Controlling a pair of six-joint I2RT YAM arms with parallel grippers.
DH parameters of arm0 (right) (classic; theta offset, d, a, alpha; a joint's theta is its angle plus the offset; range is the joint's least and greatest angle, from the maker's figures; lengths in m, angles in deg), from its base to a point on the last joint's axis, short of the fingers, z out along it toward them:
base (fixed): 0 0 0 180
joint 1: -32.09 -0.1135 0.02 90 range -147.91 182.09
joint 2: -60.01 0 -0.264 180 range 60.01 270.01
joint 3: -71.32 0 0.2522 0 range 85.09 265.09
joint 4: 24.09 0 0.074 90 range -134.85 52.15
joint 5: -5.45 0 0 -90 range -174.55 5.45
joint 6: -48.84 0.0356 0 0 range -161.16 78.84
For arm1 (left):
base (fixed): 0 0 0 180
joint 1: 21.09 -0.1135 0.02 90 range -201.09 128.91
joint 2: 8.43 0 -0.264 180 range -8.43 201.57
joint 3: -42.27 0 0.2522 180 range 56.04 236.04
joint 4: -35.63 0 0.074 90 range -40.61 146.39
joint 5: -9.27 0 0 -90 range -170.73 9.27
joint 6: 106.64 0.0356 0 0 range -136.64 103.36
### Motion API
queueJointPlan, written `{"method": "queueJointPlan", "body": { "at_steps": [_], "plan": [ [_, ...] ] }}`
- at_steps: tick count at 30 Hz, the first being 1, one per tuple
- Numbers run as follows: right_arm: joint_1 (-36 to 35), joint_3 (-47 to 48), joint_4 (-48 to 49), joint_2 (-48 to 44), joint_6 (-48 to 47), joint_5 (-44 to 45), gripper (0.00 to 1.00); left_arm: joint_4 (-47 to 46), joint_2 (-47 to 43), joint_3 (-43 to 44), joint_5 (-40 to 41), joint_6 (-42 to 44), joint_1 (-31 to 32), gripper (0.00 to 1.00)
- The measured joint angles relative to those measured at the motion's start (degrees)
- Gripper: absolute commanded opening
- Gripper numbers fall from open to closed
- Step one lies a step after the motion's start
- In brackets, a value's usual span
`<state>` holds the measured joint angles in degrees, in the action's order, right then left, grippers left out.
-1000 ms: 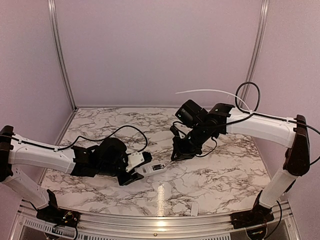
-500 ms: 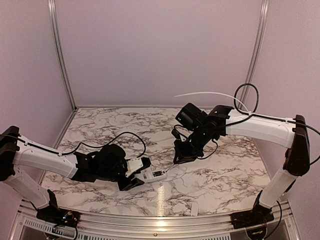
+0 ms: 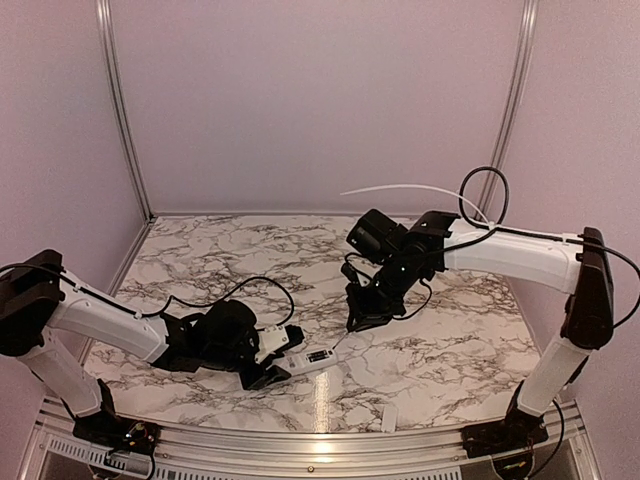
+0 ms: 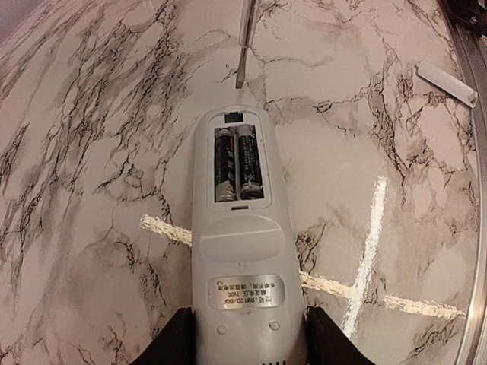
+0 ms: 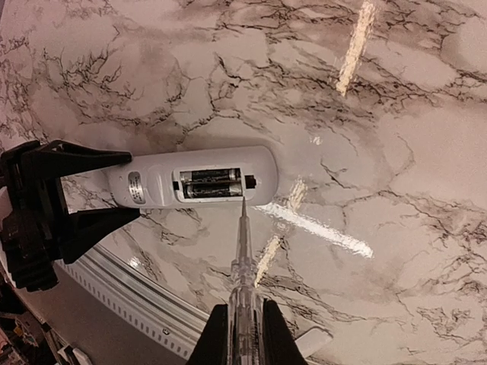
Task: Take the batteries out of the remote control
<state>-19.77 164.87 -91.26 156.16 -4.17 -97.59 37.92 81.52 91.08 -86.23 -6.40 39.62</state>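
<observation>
Left pincer (image 4: 247, 336), clamped on remote control (image 4: 243, 296), has lowered it toward the worktop (image 3: 450, 350) — batteries (image 4: 239, 163) both seated. Right pincer (image 5: 245, 334), clamped on pale stick (image 5: 243, 243), tip now beside the compartment — prying looks next.

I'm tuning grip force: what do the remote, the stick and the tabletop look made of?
Remote: white plastic, smooth and matte, with moulded seams.
Stick: likely clear plastic, see-through body; thin tip may be metal.
Tabletop: veined marble look, glossy, mirroring lights; stone or laminate, cannot tell.
</observation>
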Motion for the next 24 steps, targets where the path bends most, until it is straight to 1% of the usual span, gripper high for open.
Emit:
{"method": "queueJointPlan", "body": {
  "at_steps": [9, 24],
  "plan": [
    [0.00, 0.24, 0.02, 3.32, -1.07, -0.70, 0.00, -0.39, 0.50, 0.00, 0.48, 0.00, 0.00, 0.00],
    [0.00, 1.07, 0.87, 4.50, -1.55, -1.11, 0.00, -0.28, 0.52, 0.00, 1.09, 0.42, 0.00, 0.00]
  ]
}}
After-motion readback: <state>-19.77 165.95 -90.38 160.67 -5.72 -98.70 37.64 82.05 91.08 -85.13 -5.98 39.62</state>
